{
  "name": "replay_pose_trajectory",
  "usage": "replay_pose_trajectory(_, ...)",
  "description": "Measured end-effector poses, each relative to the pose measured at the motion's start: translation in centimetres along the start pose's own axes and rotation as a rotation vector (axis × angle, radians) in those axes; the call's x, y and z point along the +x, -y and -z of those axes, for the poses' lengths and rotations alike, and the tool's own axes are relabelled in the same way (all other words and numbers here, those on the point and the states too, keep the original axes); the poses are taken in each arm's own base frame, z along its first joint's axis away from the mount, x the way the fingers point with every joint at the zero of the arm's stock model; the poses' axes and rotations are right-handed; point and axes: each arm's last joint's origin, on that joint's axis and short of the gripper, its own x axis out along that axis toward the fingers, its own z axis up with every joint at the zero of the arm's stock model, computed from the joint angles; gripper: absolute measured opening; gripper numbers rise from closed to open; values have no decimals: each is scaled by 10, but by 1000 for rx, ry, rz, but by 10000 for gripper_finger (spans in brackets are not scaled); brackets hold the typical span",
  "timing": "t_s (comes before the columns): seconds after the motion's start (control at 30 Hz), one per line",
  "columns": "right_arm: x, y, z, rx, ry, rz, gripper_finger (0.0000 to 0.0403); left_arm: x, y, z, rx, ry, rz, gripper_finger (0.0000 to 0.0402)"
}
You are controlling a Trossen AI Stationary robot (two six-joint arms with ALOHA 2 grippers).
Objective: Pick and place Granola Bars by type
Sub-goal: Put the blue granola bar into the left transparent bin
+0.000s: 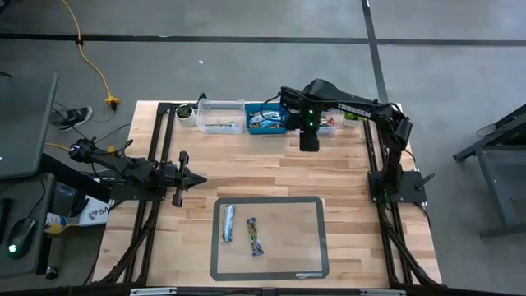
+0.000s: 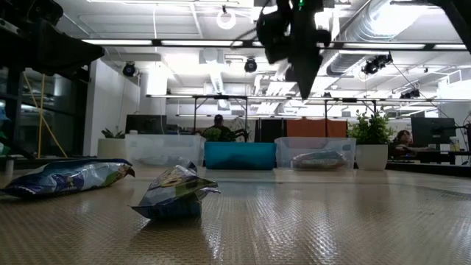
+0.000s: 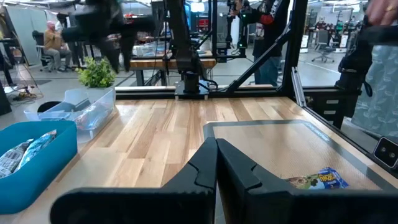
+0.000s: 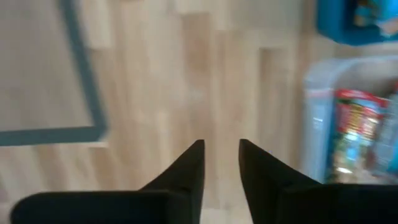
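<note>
Wooden table with grey mat at near edge. Two Granola Bars left on mat, long axes near-to-far. Right gripper empty, fingers narrowly apart, high by far bins, well apart from bars. Left gripper pressed together, nearer, bare wood between.

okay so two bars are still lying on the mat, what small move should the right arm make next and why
Probably swing back toward the mat. The right gripper hangs empty, fingers slightly apart, just in front of the bins, while two granola bars lie unsorted on the mat. The left gripper waits shut at the table's left.
</note>
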Motion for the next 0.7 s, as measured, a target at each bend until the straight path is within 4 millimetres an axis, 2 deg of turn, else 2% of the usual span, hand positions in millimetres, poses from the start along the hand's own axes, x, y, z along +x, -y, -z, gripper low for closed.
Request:
replay_pose_trajectory(0.27,-33,-49,9,0,131,-51,6,0,0,0,0,0,0,1)
replay_pose_trajectory(0.5,-65,-86,22,34,309,-39,2,0,0,0,0,0,0,1)
replay_pose_trajectory(0.7,-94,-120,31,8,542,4,1,0,0,0,0,0,0,1)
